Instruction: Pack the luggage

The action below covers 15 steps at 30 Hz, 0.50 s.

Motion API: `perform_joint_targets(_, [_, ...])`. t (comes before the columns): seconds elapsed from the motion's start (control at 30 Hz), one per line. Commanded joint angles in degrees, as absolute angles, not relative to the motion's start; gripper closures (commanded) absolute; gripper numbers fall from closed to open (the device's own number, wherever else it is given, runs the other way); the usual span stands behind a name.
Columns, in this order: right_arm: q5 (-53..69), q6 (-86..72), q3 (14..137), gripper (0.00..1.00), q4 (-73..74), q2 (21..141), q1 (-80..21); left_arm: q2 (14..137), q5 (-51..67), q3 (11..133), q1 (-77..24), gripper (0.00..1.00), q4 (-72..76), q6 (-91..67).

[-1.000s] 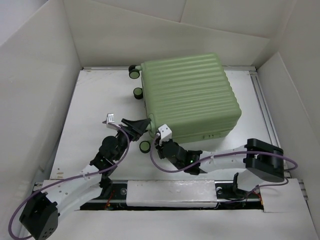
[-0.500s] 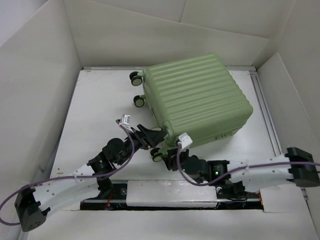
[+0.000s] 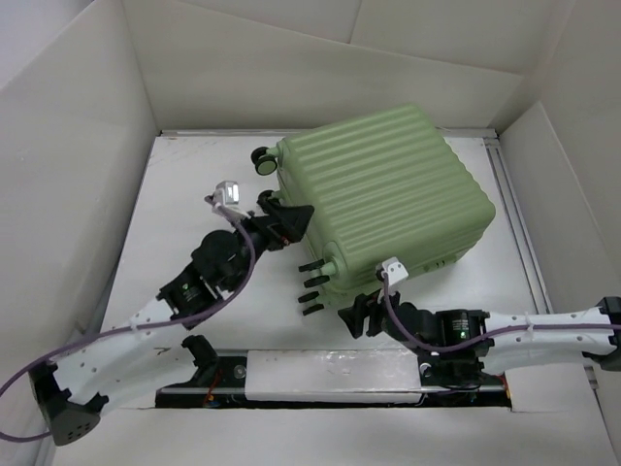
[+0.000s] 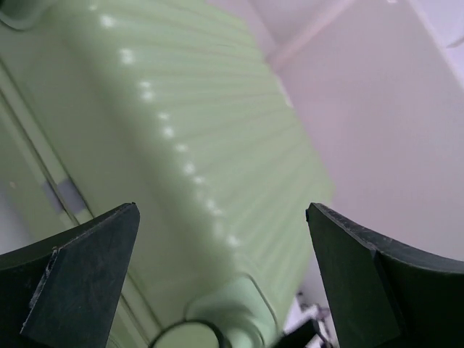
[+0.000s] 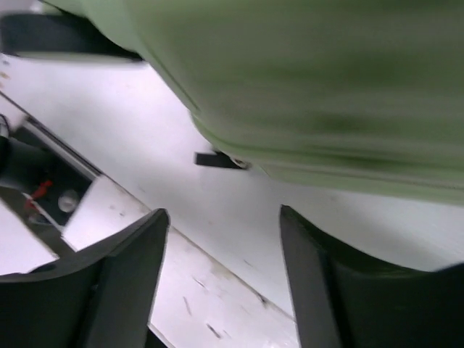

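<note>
Left gripper (image 3: pixel 294 221), jaws apart, faces the luggage (image 3: pixel 388 189).

Left arm (image 3: pixel 126 335) extended from near-left base diagonally forward and to the right, forearm rising to a raised wrist. Left gripper (image 3: pixel 286 219) aimed right, jaws spread wide; in left wrist view both dark fingers (image 4: pixel 80 279) sit at opposite frame edges, well apart. Right arm (image 3: pixel 543 323) laid low and nearly straight, reaching leftward from far-right base. Right gripper (image 3: pixel 351 318) aimed left, jaws parted; right wrist view shows two dark fingers (image 5: pixel 123 286) with a clear gap between.
</note>
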<state>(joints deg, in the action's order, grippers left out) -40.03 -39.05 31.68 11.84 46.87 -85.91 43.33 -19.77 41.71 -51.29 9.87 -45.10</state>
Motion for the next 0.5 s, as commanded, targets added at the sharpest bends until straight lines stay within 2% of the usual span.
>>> perform_joint_targets(0.0, [-40.52,-42.62,34.28,0.34,19.51,45.79,-86.65,51.81,-21.10,49.73,-45.57,0.00,6.34,-42.80])
perform_joint_targets(0.07, [-41.04,-43.32,34.28,0.35,19.51,45.27,-86.66,55.70,-10.25,52.20,-38.36,0.00,6.75,-43.77])
perform_joint_targets(0.1, [-41.04,-43.33,33.67,0.36,19.51,45.26,-86.66,58.59,-4.63,52.21,-29.71,0.00,8.42,-46.64])
perform_joint_targets(0.17, [-41.57,-43.33,33.14,0.38,19.51,45.26,-86.66,60.98,7.05,51.51,-19.83,0.02,13.94,-50.43])
perform_joint_targets(0.2, [-41.57,-43.33,33.13,0.38,19.51,45.26,-86.66,61.00,8.16,51.50,-19.78,0.02,14.76,-50.45])
perform_joint_targets(0.33, [-41.57,-43.86,33.13,0.36,21.62,45.26,-86.66,66.42,13.61,51.50,-7.59,0.02,17.93,-53.43])
perform_joint_targets(0.47, [-43.50,-44.82,33.66,0.27,25.91,45.79,-86.66,74.23,20.99,55.80,-5.10,0.02,20.74,-53.36])
